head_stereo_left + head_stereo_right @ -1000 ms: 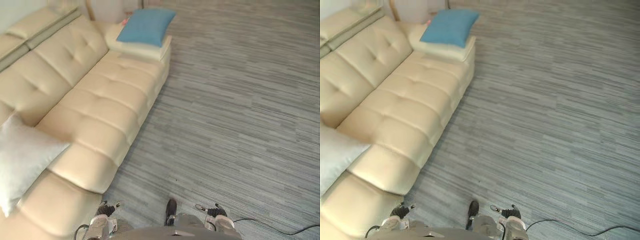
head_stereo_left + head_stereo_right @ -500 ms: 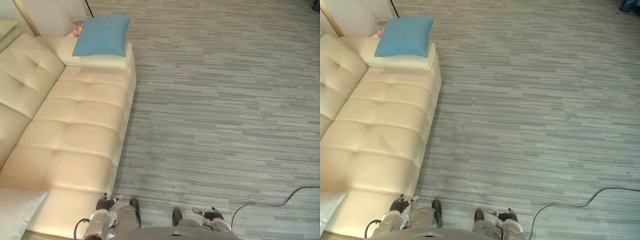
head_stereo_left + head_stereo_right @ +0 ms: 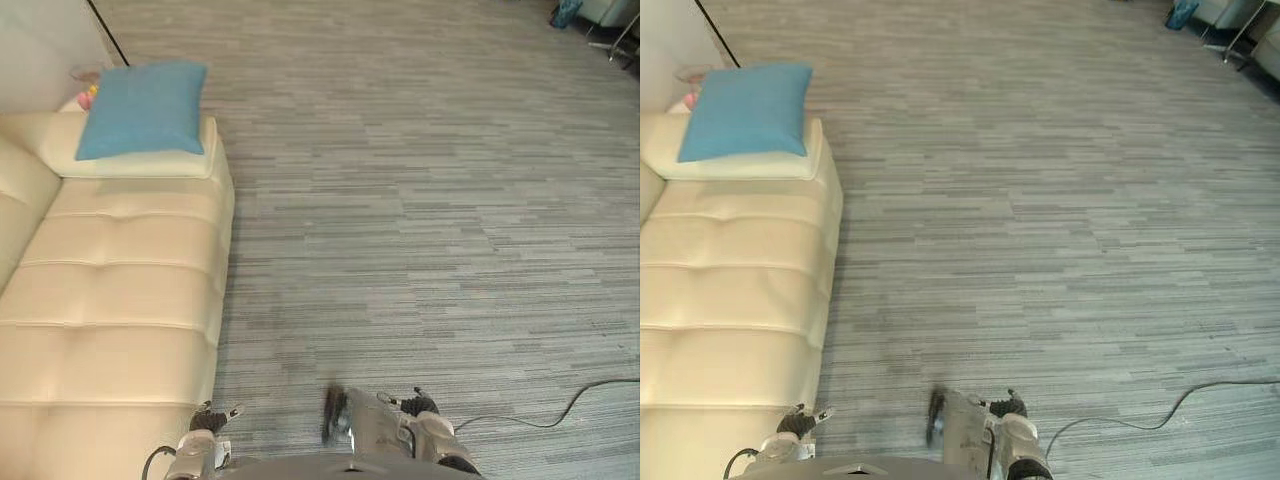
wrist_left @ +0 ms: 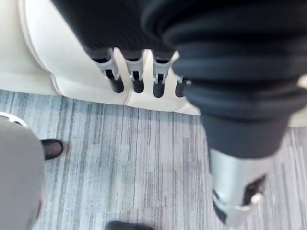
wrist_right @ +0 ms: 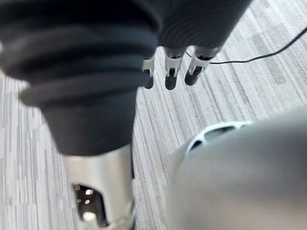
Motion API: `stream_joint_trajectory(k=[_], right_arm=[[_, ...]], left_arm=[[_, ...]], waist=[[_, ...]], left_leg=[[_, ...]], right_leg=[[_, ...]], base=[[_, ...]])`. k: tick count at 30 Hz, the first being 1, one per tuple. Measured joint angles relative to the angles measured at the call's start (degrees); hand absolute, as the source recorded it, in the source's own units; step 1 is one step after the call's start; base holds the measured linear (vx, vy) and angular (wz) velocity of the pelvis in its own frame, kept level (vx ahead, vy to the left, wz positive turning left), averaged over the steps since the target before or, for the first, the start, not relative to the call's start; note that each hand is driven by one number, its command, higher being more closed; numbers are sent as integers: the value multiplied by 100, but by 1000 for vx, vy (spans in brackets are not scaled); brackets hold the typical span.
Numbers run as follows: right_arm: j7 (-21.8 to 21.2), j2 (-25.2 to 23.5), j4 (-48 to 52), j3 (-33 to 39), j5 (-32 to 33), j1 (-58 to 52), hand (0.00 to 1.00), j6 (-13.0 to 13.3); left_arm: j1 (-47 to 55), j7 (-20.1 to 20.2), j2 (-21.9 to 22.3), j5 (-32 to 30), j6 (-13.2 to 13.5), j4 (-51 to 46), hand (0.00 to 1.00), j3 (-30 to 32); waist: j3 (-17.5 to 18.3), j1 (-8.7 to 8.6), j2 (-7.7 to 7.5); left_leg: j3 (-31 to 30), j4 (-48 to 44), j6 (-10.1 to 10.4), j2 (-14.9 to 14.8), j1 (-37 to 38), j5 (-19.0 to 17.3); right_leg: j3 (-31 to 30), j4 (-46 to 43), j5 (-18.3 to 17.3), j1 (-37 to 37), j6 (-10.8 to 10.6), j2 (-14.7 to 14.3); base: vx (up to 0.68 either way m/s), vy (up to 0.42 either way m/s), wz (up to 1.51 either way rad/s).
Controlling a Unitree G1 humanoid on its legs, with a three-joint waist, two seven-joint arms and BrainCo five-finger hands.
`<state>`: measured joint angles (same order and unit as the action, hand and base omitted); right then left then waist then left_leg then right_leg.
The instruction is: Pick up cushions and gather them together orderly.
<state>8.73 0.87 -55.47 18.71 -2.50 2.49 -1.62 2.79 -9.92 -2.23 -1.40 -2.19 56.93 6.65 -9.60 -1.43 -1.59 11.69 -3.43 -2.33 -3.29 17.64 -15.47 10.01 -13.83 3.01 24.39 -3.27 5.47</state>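
Presently, the blue cushion (image 3: 143,108) lies on a cream pad (image 3: 140,163) at the far end of the sofa (image 3: 120,300); whether that pad is an armrest or a cushion cannot be told. The sofa's left side is cut off. The left hand (image 4: 136,76) and right hand (image 5: 171,72) hang empty, fingers straight, above the carpet (image 3: 420,220).

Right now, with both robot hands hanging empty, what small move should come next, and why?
Probably a step forward along the sofa toward the blue cushion. It lies on a cream pad at the sofa's far end, while the left robot hand and right robot hand hang open and empty back at the near end, likely out of reach.
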Motion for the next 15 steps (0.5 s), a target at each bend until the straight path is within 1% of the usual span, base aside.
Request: stream_joint_trajectory(k=[1,2,3,4,5,6,7,8,9,10,11,12,13,14,15], right_arm=[[-2,4,12,126,-11,26,0,13],[0,29,13,197,-14,59,0,14],[1,32,47,385,-8,113,0,15],[1,28,55,429,-6,112,0,16],[4,22,50,495,-7,92,0,10],[8,20,61,502,-8,52,0,7],[12,11,75,493,-8,13,0,-3],[15,5,108,486,-5,-43,0,-10],[16,5,134,457,-5,-67,0,-16],[18,2,228,378,-14,-152,0,-72],[20,-2,221,372,-13,-168,0,-105],[23,-6,216,341,-13,-181,0,-123],[29,2,217,278,-14,-184,0,-138],[30,9,199,261,-14,-202,0,-149],[28,4,31,264,-14,-109,0,-159]], left_arm=[[-57,10,33,-4,-2,75,0,71],[-102,19,89,-10,0,107,0,91],[-136,20,254,-19,7,113,0,234],[-126,20,302,-39,3,121,0,265],[-114,20,366,-102,2,121,0,342],[-117,20,396,-107,4,90,0,354],[-123,19,411,-105,5,-12,0,384],[-153,14,445,-105,2,-66,0,463],[-151,12,457,-105,1,-108,0,478],[-130,5,480,-106,0,-215,0,500],[-129,5,465,-106,2,-285,0,501],[-125,5,451,-106,0,-339,0,504],[-102,-4,449,-106,3,-437,0,496],[-85,-21,449,-98,14,-478,0,480],[-77,-62,424,-94,15,-490,0,469]], waist=[[-84,29,70],[-97,68,158],[-159,90,318],[-148,83,357],[-98,62,439],[-71,54,481],[-71,15,484],[-81,0,505],[-84,18,506],[-97,105,574],[-113,165,585],[-144,199,537],[-158,254,518],[-149,330,521],[-149,474,523]], left_leg=[[-262,-67,65,-93,150,-43],[-348,-154,56,-152,132,-15],[-632,-454,200,-270,127,163],[-720,-571,290,-317,116,228],[-866,-887,440,-417,55,385],[-952,-1386,542,-503,-129,529],[-1118,-2276,778,-573,-530,794],[-1295,-3260,1094,-639,-1033,1396],[-1336,-3682,1197,-668,-1246,1757],[-1139,-4973,1205,-897,-1854,1770],[-902,-5547,1080,-991,-2200,1468],[-744,-5746,973,-1003,-2404,1257],[-450,-5831,769,-1005,-2790,896],[-195,-5669,671,-1000,-3068,648],[143,-4937,564,-978,-3306,368]], right_leg=[[3,-226,415,-74,286,-71],[7,-413,223,-27,298,-126],[42,-805,-179,-7,384,-215],[64,-893,-288,-30,413,-244],[133,-990,-480,-130,445,-321],[193,-992,-604,-256,444,-370],[307,-964,-735,-430,481,-376],[376,-865,-832,-675,538,-404],[369,-787,-868,-799,563,-426],[356,-496,-975,-1234,683,-559],[351,-302,-1018,-1575,722,-595],[325,-155,-1048,-1807,700,-599],[281,165,-1075,-2233,664,-598],[233,366,-1070,-2485,632,-575],[108,539,-1066,-2717,583,-520]], base=[[621,-328,27],[466,-274,-12],[353,-213,-22],[465,-245,-17],[476,-202,1],[553,-213,17],[448,-157,33],[351,-110,31],[460,-68,17],[462,-40,-1],[555,-17,-4],[450,15,1],[519,44,-1],[483,88,-31],[393,108,-49]])
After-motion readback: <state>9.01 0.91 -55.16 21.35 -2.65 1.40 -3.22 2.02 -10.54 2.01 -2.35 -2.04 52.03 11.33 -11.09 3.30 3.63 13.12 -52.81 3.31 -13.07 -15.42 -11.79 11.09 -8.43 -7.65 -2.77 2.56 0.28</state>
